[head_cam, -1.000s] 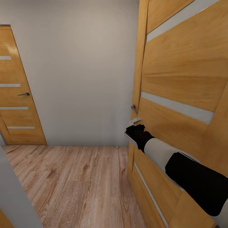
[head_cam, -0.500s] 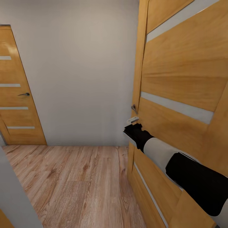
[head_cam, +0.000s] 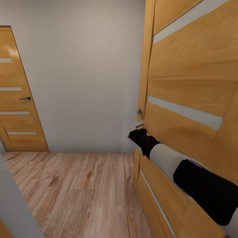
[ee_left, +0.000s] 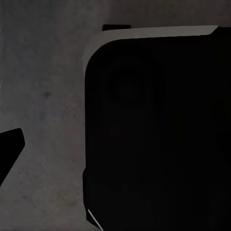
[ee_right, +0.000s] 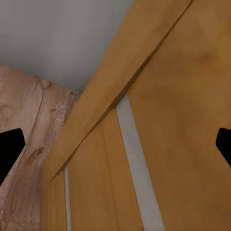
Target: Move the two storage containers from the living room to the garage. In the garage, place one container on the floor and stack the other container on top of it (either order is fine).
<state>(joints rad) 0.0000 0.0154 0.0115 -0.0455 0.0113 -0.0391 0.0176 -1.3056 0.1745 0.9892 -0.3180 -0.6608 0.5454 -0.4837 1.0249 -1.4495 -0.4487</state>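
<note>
From the head camera, two wooden doors stand in a small hallway: a far door (head_cam: pixel 18 99) at the left with one dark lever handle (head_cam: pixel 25 98) and four pale horizontal strips, and a near door (head_cam: pixel 188 99) at the right, seen at a slant, with pale strips across it and one metal handle (head_cam: pixel 140 114) on its edge. Between them runs a plain grey-white wall (head_cam: pixel 86 72), and below lies a light wood plank floor (head_cam: pixel 76 191). One arm reaches in from the lower right, black and white, with the right gripper (head_cam: pixel 138 125) just below the near door's handle; whether it touches the handle cannot be told. In the left wrist camera, one dark fingertip (ee_left: pixel 9 147) of the left gripper pokes in over a rough grey surface beside a big black rounded body (ee_left: pixel 159 130); its jaws' state cannot be told. In the right wrist camera, two dark fingertips (ee_right: pixel 9 149) sit at opposite edges, spread wide apart, with nothing between them but the door's panels, two pale strips, the plank floor and the wall. No orange-red bin is visible here.
</note>
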